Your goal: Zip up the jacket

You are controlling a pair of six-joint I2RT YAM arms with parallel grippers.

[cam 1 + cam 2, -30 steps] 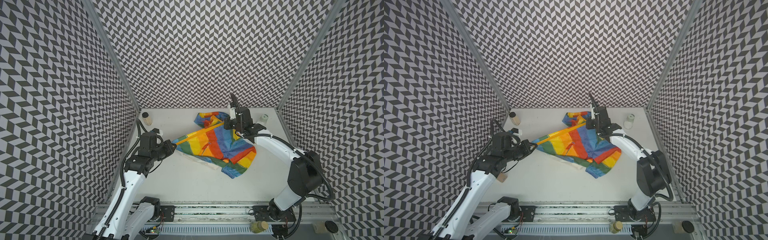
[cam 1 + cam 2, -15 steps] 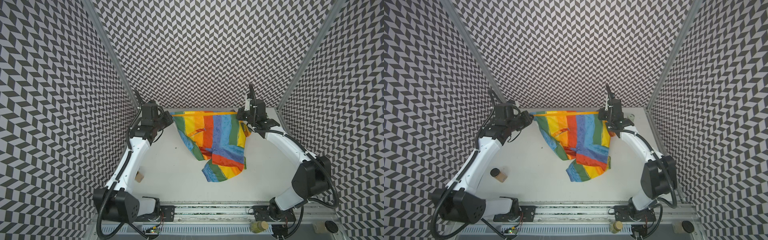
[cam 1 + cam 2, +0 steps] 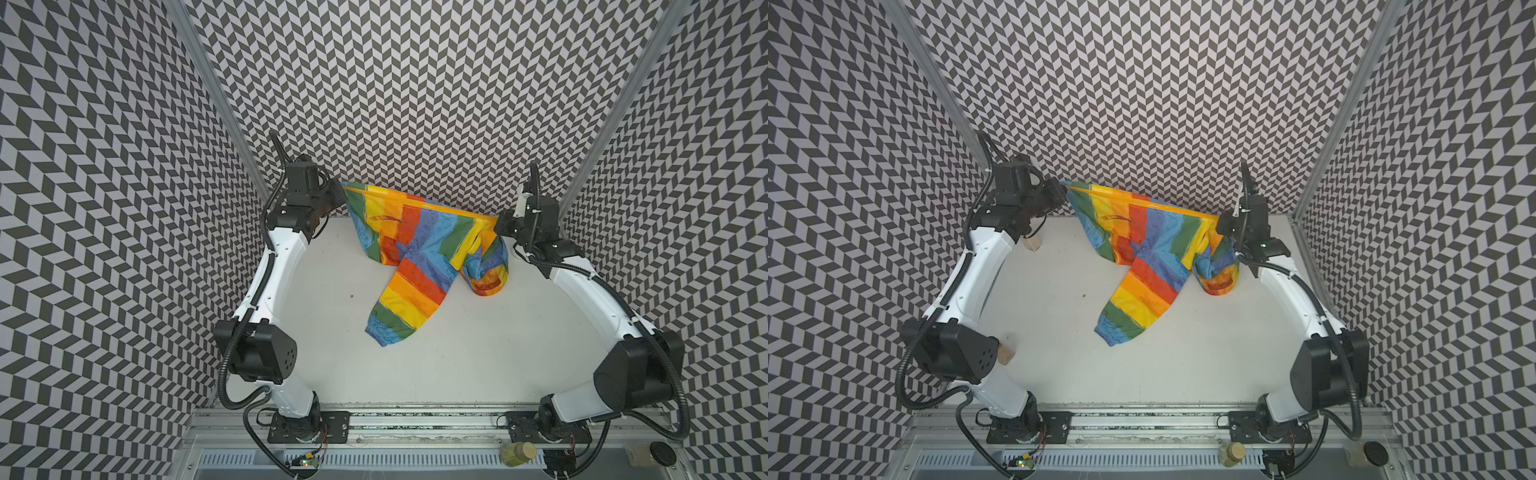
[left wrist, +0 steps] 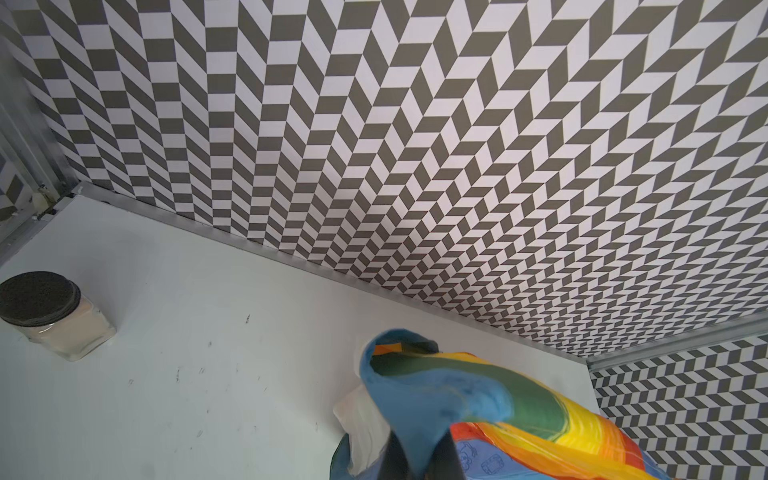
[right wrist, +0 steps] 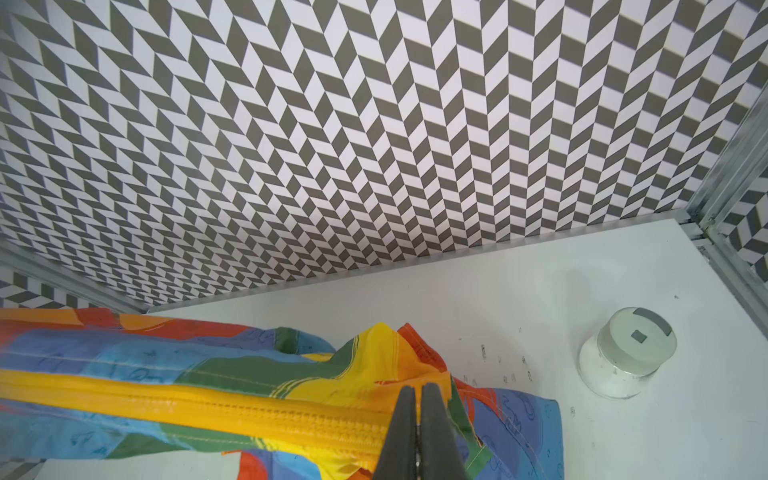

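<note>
You've raised the jacket (image 3: 415, 249) off mid-tabletop (image 3: 415, 374) and spread it. It now hangs across the upper centre of both top views, one sleeve trailing down. Left jaws and right jaws are each clamped shut on an end of its top edge. The zipper strip (image 5: 249, 411) is taut between them, probably straight enough to zip.

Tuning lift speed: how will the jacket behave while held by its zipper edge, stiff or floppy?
Likely very floppy: the jacket sags in folds below the zipper edge stretched between the left gripper and right gripper. Probably light: that edge barely dips. The hanging sleeve may swing or drag on the table.
</note>
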